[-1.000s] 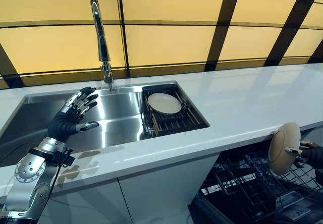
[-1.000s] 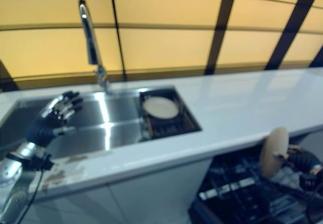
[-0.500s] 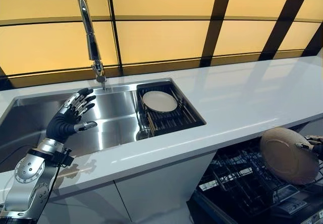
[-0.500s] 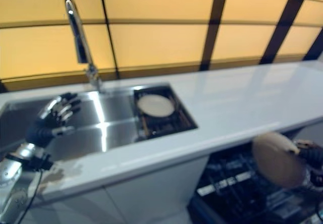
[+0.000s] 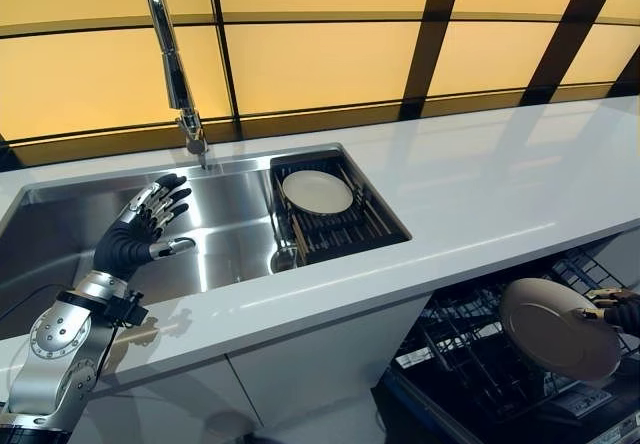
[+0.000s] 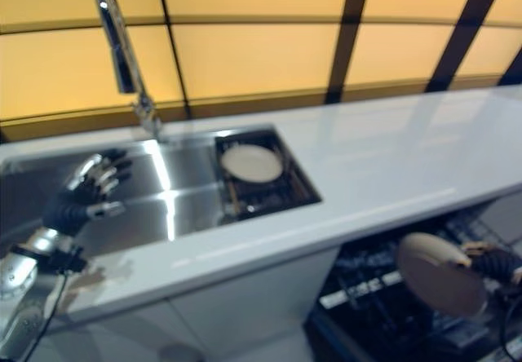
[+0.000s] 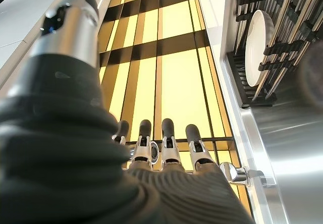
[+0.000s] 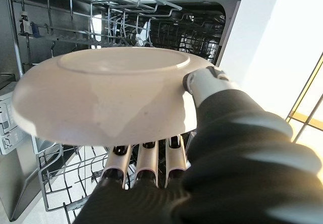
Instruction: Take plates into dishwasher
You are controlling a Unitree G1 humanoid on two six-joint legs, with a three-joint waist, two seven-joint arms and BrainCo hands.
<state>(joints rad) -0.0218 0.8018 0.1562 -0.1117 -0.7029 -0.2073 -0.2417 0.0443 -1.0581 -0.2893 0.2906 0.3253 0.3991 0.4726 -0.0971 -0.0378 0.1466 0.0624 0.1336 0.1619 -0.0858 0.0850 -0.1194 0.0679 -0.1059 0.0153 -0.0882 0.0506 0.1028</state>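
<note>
Right hand (image 8: 212, 133): thumb is pressing on the upper face of a plate (image 8: 101, 98) at its rim, fingers (image 8: 146, 158) are lying under it, so the plate is being pinched between thumb and fingers. Plate is tilting, underside facing the head camera, and hanging over the rack (image 5: 470, 354) of the open dishwasher (image 5: 480, 404). It is not touching the rack wires as far as the wrist view shows. Dishwasher is sitting below the counter (image 5: 480, 204), at its right end.

Left hand (image 5: 145, 229): fingers are spreading straight and relaxed, thumb sticking out apart from them, holding nothing. Hand is hovering over the left part of the sink (image 5: 60, 234), palm toward the back wall, clear of the steel as far as I can tell.

Second plate (image 5: 317, 191) is lying tilted on the dark drainer (image 5: 370, 219) that is filling the right end of the sink, well apart from the left hand. Tap (image 5: 170, 54) is standing at the back edge of the sink, behind the left hand. Yellow panels with dark frames (image 5: 320, 64) are running behind the counter.
</note>
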